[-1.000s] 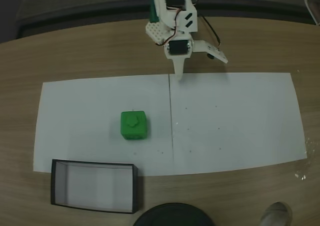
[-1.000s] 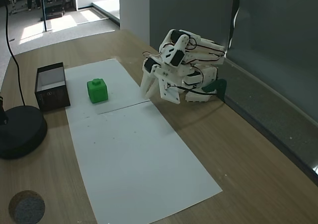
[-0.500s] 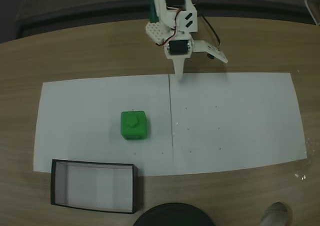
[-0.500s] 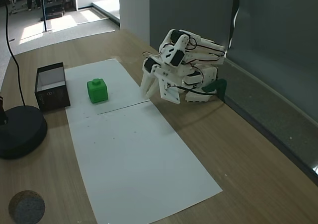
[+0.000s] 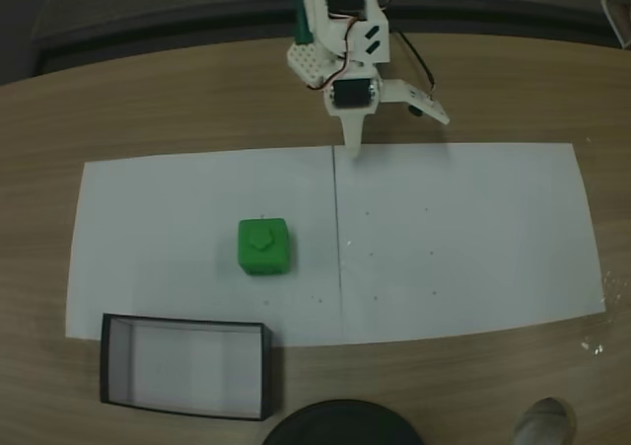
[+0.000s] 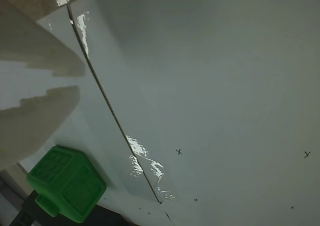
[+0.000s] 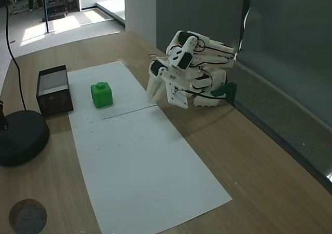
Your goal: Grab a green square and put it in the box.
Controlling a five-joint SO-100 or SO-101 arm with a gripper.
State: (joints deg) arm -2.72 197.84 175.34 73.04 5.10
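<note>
I judged the small bright green plastic cube light, stiff and slightly slick, best pinched across its flat sides below the top knob. It sat on the white paper sheet, near the black-walled shallow box. My white two-finger gripper hung folded by the base holding nothing; I couldn't tell its gap.

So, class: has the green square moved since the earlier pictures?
No. The green square sits the same distance from the paper's seam line.

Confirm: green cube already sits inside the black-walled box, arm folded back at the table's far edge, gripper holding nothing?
Not quite. The green cube sits on the white paper, outside the box, as the fixed view from above shows. The rest stands: the arm is folded back and the gripper holds nothing.
</note>
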